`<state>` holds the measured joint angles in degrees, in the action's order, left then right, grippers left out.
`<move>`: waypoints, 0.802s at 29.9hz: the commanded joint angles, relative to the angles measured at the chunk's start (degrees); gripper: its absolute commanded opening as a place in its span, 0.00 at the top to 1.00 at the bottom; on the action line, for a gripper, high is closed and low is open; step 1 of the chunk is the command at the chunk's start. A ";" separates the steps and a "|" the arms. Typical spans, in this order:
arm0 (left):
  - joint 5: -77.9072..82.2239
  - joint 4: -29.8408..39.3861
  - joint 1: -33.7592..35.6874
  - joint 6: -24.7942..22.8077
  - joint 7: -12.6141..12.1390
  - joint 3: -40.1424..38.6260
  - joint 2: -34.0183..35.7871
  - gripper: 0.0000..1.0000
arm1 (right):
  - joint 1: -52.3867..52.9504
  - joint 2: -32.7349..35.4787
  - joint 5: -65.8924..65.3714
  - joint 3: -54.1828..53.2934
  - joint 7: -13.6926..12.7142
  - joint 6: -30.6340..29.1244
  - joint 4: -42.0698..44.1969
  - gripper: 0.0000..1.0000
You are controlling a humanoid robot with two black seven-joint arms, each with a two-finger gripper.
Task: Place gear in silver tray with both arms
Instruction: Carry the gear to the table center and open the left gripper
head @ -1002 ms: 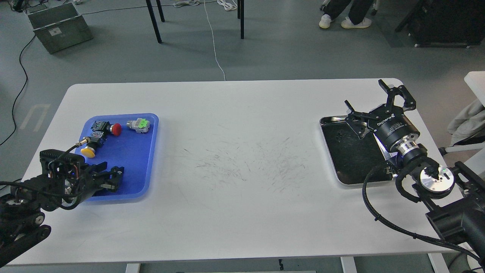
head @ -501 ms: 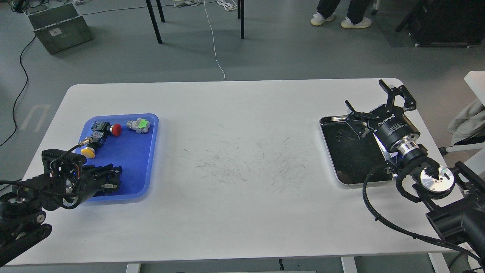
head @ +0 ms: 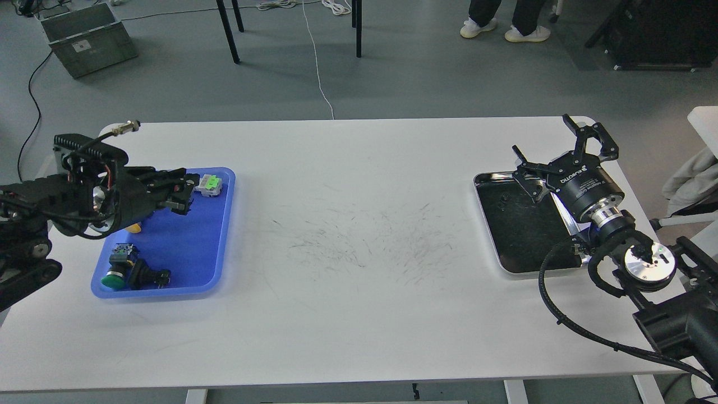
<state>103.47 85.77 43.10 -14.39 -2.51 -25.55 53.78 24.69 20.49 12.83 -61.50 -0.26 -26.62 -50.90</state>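
Observation:
The silver tray (head: 519,227) lies empty at the table's right side. My right gripper (head: 555,148) hovers open and empty over its far right corner. The blue tray (head: 188,241) at the left holds small switch parts: a grey part with a green top (head: 208,184), a green-capped part (head: 115,275) with a black piece (head: 147,276) beside it, and a yellow cap (head: 133,227) partly hidden by my arm. My left gripper (head: 182,192) is above the tray's far half, next to the grey and green part. Its dark fingers cannot be told apart.
The white table (head: 359,252) carries scuff marks in the middle. On the floor beyond are a grey box (head: 87,39), chair legs (head: 227,31), a white cable (head: 317,62) and a person's feet (head: 502,31). A white object (head: 693,174) stands off the right edge.
My left arm has risen and swung from the blue tray's near end to its far half, uncovering the green-capped part and black piece. The right arm has barely moved.

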 commanded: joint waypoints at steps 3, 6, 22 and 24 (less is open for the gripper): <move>-2.48 -0.15 7.34 -1.44 -4.25 0.41 -12.26 0.90 | 0.09 1.30 0.00 -0.12 -0.09 0.08 0.01 0.03; -2.39 -3.84 7.26 -1.09 -7.76 0.59 -21.14 0.90 | 0.36 2.36 0.00 -0.12 -0.09 0.17 0.09 0.03; 2.44 -26.08 0.32 4.80 -9.44 4.72 -53.78 0.90 | 0.00 3.94 0.09 -0.20 -0.01 0.34 0.09 0.03; 4.36 -27.75 -0.91 5.42 -9.09 4.81 -53.78 0.90 | 0.00 3.94 0.09 -0.20 -0.01 0.34 0.09 0.03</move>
<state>105.91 60.15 43.88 -9.93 -11.94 -20.95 0.53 24.71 24.44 12.92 -61.70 -0.35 -26.35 -50.80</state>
